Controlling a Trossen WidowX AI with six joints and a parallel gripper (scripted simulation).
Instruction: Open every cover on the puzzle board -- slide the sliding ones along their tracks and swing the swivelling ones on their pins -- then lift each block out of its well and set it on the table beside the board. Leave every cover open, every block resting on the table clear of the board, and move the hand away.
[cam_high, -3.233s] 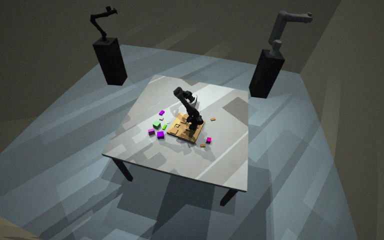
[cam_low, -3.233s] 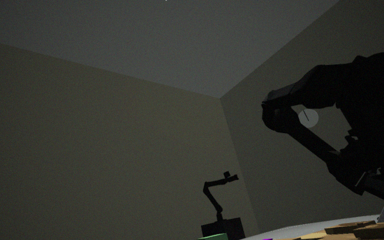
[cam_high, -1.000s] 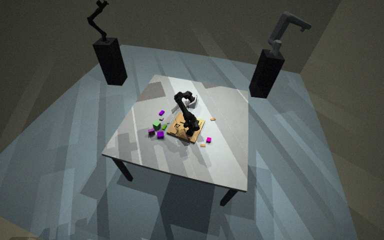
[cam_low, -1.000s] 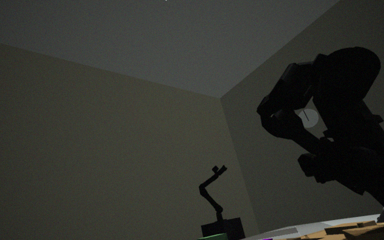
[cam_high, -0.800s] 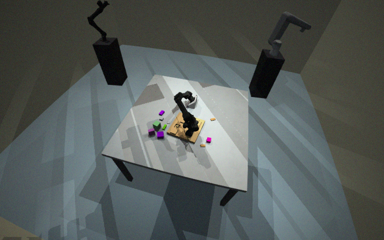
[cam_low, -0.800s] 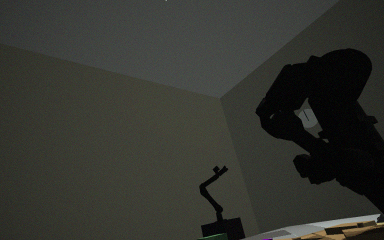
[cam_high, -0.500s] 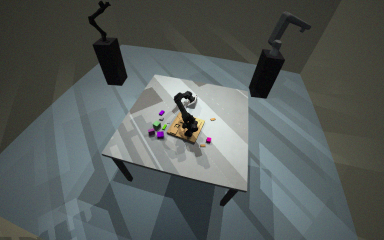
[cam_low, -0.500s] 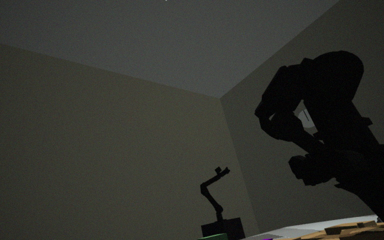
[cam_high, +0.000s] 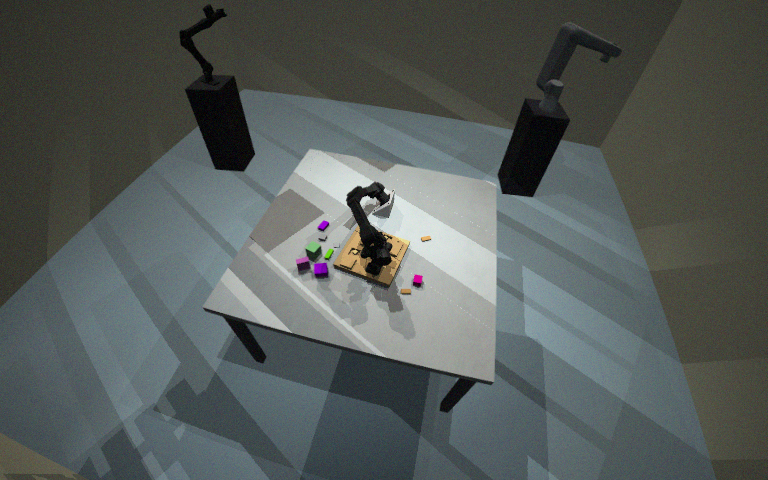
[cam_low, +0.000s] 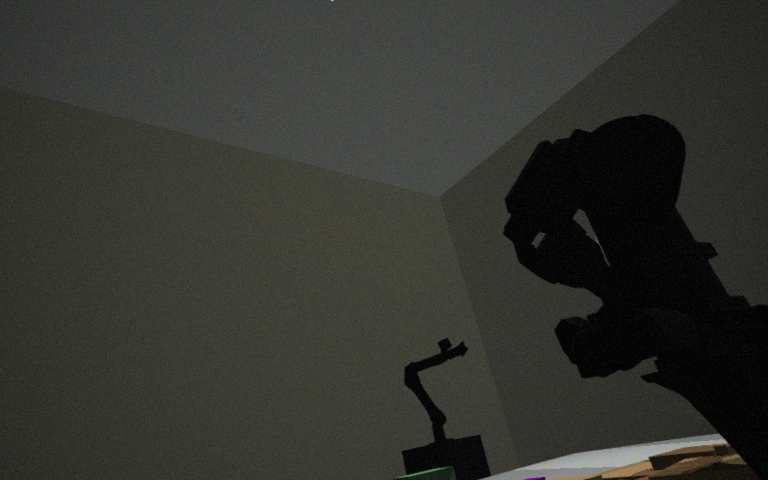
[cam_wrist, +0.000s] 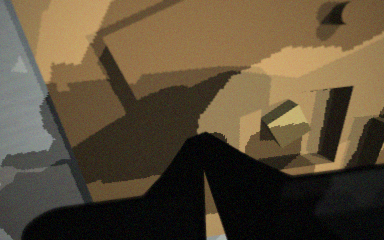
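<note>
The tan puzzle board lies mid-table. My gripper is shut and empty, its tips over the board in the wrist view. A small square tan piece is right of the tips, beside a well with a dark side wall; I cannot tell if it is a knob or a block. A dark groove edges a flat panel upper left. A pink cube rests on the table right of the board; a green block and a violet block rest left. The arm and shadows hide much of the board.
A lime piece, a magenta block, a small violet piece and a grey piece lie left of the board. Flat orange pieces lie right. Two other arms stand on black pedestals beyond the table.
</note>
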